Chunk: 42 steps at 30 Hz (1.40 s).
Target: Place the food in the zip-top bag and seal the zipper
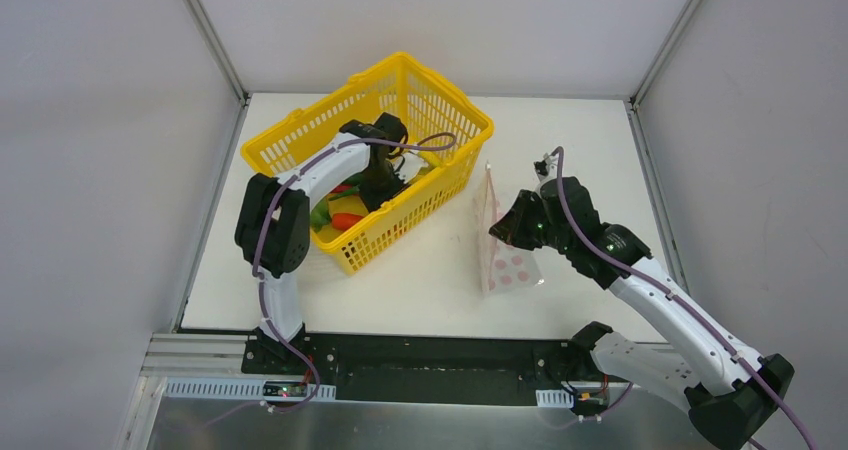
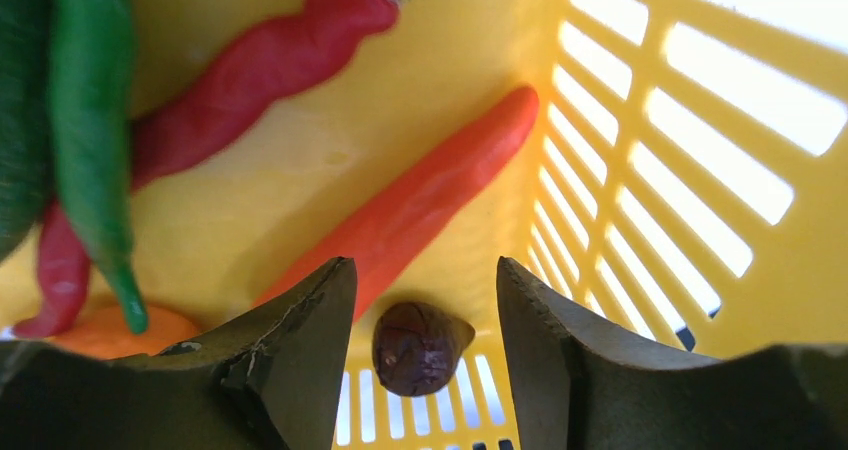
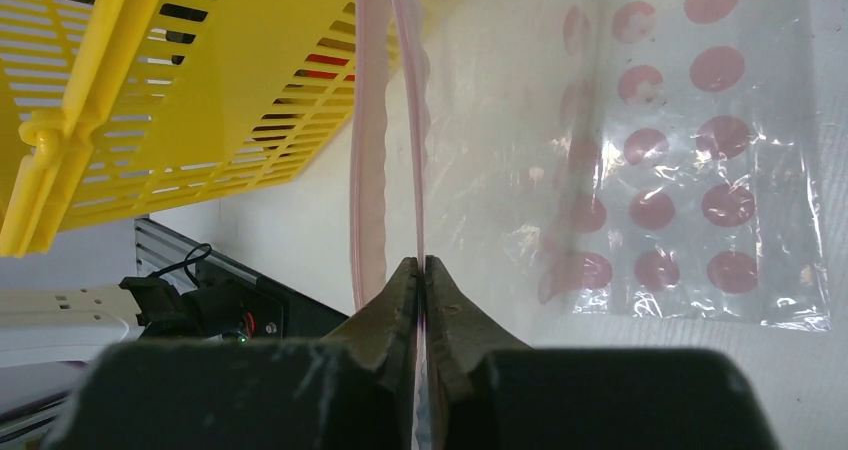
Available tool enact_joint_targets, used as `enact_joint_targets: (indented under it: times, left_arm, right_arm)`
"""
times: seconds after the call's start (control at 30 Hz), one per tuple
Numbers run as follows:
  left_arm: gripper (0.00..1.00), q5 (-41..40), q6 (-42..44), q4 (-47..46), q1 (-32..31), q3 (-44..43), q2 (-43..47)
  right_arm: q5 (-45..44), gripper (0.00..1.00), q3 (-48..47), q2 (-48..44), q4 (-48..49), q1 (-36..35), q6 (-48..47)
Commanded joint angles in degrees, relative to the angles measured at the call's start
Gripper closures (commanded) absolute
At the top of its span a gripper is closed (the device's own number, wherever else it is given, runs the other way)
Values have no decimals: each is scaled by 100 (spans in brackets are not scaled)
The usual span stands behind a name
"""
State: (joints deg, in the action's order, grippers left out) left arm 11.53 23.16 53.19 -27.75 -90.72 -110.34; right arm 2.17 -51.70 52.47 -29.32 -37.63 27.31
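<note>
The left gripper (image 2: 425, 266) hangs low inside the yellow basket (image 2: 800, 280), its two fingers well apart and closed on nothing. Between them, on the slotted floor, lies a small dark brown piece (image 2: 418, 347) with a pointed end. It sits in the gap and neither finger touches it. Just beyond the fingertips a long orange piece (image 2: 430, 195) lies slantwise along the foot of the basket wall. Farther off a red chili (image 2: 250, 70) runs across the floor, with a long green pepper (image 2: 90, 120) lying over it and an orange round fruit (image 2: 120, 332) just beside the left finger.

The right gripper (image 3: 421, 266) is closed tight on the zip-top bag (image 3: 690, 170) — it pinches one lip of the pink zipper (image 3: 368, 120) near the middle of the strip. The other lip stands a little apart from the pinched one, so the mouth is not sealed. The bag is held up by this edge, which faces the basket, while its dotted body slopes down onto the white table (image 3: 300, 220) on the far side. The bag lies to the right of the basket, near it but not touching.

All the food that shows is in the basket — none can be seen in the bag.
</note>
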Motion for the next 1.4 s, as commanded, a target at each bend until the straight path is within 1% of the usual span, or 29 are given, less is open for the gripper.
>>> enact_joint_targets:
  times: [0.0, 0.33, 0.47, 0.53, 0.63, 0.73, 0.83, 0.9, 1.0, 1.1, 1.2, 1.27, 1.37]
  left_arm:
    - [44, 54, 284, 756, -18, 161, 46]
    - [43, -549, 80, 456, -129, 271, -594]
    - [43, -803, 2, 179, -143, 520, -687]
    - [43, -853, -21, 43, -163, 598, -620]
    - [41, -839, -13, -266, -187, 725, -317]
    - [41, -992, 50, 15, -187, 380, -336]
    - [41, -1120, 137, 42, -187, 333, -232]
    - [41, -1119, 129, -42, -187, 408, -99]
    - [40, -1284, -126, -288, -179, 579, 213]
    - [37, -1366, -451, -739, -179, 872, 722]
    - [35, -1479, -772, -922, -178, 959, 1177]
    - [30, -1668, -949, -976, -178, 987, 1427]
    - [28, -1968, -1095, -1018, -179, 1109, 1791]
  right_arm:
    - [-24, 92, 70, -89, 169, 27, -86]
    - [-35, 91, 73, -95, 172, 36, -121]
    - [-42, 91, 70, -104, 173, 36, -121]
    - [-35, 91, 64, -82, 172, 36, -129]
    - [5, 91, 55, -33, 181, 36, -117]
    - [89, 91, 46, 43, 190, 44, -104]
    - [91, 90, 142, 94, 227, 45, -62]
    - [99, 86, 365, 116, 380, 45, 52]
    - [387, 82, 835, 309, 806, 51, 393]
    - [868, 71, 1250, 578, 1328, 54, 843]
    - [1061, 68, 1689, 753, 1975, 53, 1237]
    - [1060, 60, 1876, 853, 2280, 53, 1432]
    - [1034, 58, 2101, 972, 2642, 53, 1678]
